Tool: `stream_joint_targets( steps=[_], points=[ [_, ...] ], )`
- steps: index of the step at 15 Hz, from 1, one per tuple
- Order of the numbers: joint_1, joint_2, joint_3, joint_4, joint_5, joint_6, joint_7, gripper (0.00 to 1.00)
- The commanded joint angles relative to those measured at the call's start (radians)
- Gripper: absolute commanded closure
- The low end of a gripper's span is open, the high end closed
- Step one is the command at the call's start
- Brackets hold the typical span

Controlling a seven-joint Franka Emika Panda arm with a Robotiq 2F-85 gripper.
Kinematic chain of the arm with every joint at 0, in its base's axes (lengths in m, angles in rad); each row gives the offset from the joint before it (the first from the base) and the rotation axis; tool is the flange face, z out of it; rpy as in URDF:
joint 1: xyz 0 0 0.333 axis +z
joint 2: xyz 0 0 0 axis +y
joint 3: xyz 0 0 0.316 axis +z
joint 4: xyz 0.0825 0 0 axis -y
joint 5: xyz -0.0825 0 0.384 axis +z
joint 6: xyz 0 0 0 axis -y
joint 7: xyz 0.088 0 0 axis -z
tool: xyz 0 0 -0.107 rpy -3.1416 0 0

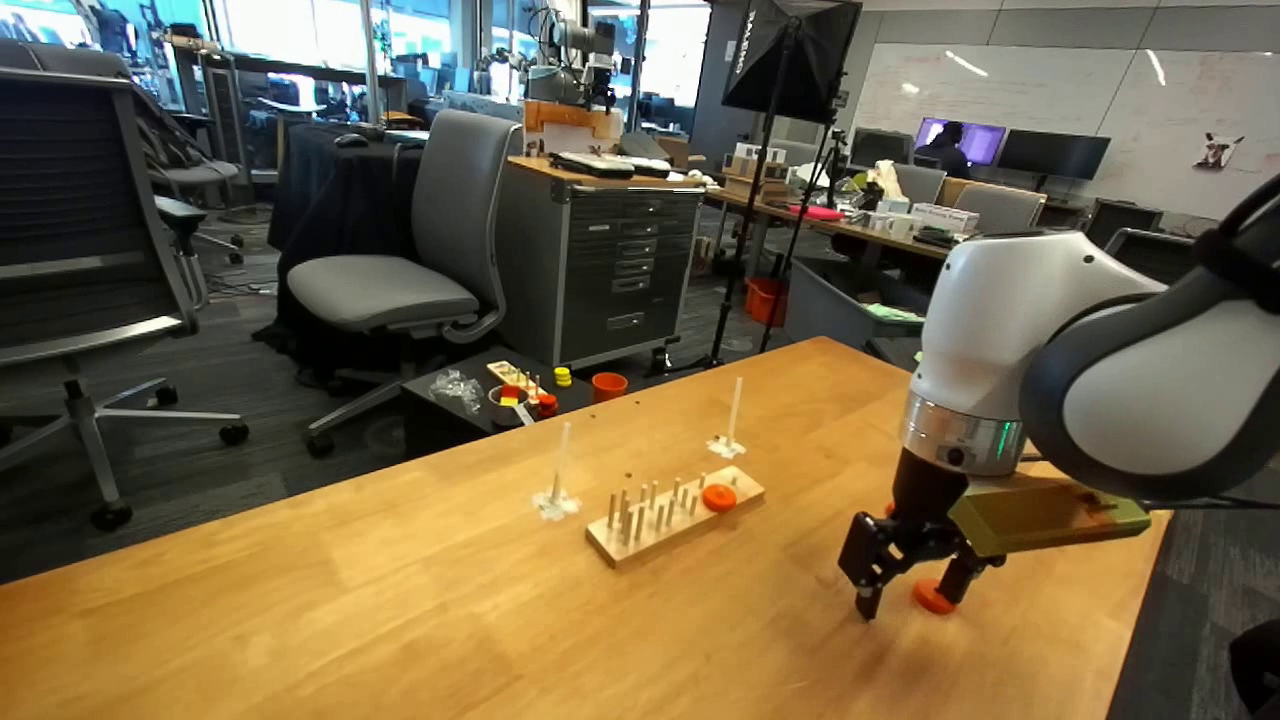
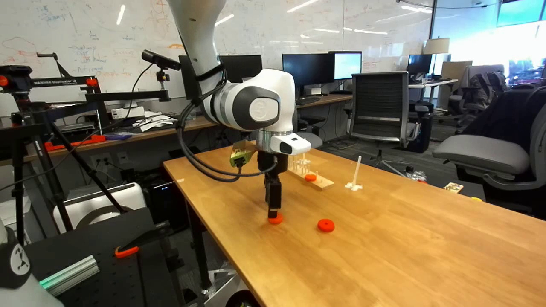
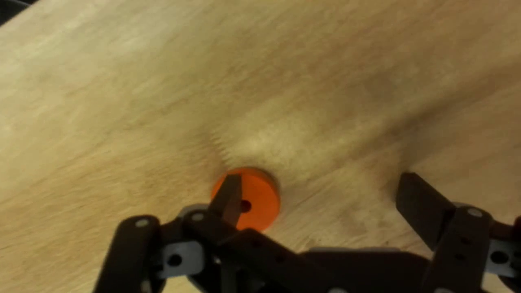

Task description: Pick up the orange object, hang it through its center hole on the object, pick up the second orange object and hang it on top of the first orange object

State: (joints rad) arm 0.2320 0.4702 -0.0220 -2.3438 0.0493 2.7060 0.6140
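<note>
Gripper (image 3: 321, 176) jaws stand wide apart. Both exterior views show the rack (image 1: 690, 518); the wrist view, an orange disc (image 3: 263, 195) (hole visible).

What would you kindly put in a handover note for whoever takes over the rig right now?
Gripper: open, holding nothing; one finger overlaps an orange disc in the wrist view, contact unclear.
Other loose disc: on the table.
Rack: carries a third orange disc; whether threaded on is unclear.
Done: no loose disc gripped or hung yet.
Left: probably pick up and hang both loose discs, one atop the other.
</note>
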Motion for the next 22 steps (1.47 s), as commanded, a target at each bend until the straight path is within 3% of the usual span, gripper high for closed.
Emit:
stream_joint_targets(
  steps=[1,5,11,22],
  points=[
    [0.048,-0.053,-0.048,-0.1,0.019,0.153,0.1,0.0],
    [0.123,-0.113,-0.147,-0.183,-0.02,0.221,0.205,0.0],
    [0.194,-0.151,-0.192,-0.231,-0.035,0.256,0.288,0.0],
    [0.226,-0.075,-0.295,-0.248,-0.009,0.401,0.328,0.0]
  ],
)
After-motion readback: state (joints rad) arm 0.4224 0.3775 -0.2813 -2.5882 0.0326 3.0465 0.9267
